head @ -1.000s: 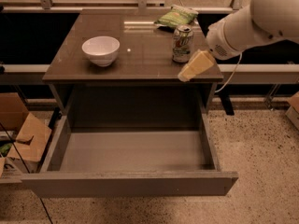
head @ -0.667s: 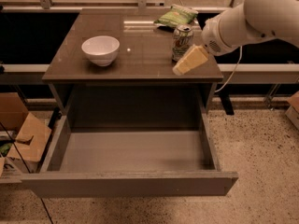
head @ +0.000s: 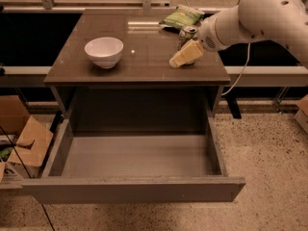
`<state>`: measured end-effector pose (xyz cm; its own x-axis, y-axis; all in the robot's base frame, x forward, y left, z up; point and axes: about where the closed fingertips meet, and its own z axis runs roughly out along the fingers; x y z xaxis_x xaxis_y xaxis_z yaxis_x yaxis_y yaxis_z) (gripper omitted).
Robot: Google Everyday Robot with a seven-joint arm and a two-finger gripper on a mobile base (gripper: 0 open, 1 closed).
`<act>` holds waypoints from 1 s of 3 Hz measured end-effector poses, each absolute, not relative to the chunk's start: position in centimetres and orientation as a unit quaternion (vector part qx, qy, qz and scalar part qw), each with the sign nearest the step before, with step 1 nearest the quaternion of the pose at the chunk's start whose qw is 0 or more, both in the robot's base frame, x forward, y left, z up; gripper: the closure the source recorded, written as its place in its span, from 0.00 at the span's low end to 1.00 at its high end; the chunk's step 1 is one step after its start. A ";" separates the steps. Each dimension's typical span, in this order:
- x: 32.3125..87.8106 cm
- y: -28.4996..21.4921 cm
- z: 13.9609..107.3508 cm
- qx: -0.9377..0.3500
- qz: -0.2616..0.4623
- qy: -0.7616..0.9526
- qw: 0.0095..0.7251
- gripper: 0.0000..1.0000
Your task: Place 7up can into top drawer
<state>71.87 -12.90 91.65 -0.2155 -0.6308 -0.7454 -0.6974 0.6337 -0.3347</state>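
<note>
The gripper [head: 185,55] was low over the right part of the table [head: 144,61], near the table's near edge. Its cream-coloured end slanted down to the left, on the near side of the 7up can [head: 188,32]. The gripper covered most of the can's body, so only the shiny metal top and a strip of the upper side showed above it. The two overlapped in the view. The gripper was wide open and not gripping the can; whether it touched the can at all could not be told.

The white arm [head: 262,11] reached in from the upper right, its rounded joint over the right edge of the table. A thin cable [head: 240,71] hung behind it past the table's right side.

The 7up can stood upright on the table top, right of centre, and was not yet in the drawer. Just beyond it, toward the far edge, lay a green crinkled chip bag [head: 182,17]. A white bowl [head: 104,51] sat upright on the left half of the table, well apart from the can.

Below the table top, the top drawer [head: 139,155] was pulled out toward the near side. Its smooth grey bottom was in full view, and its flat grey front panel ran across the bottom of the scene.

To the left of the drawer, a cardboard box [head: 26,138] with open flaps rested on the speckled floor [head: 269,153].
</note>
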 end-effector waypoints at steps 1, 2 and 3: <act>73.8 -12.8 91.2 -0.416 0.051 0.780 0.465 0.00; 75.8 -13.1 90.9 -0.408 0.067 0.780 0.470 0.00; 77.6 -13.4 90.6 -0.398 0.081 0.783 0.471 0.00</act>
<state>77.60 -13.35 90.59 -0.2391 -0.5474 -0.8020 -0.7005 0.6692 -0.2479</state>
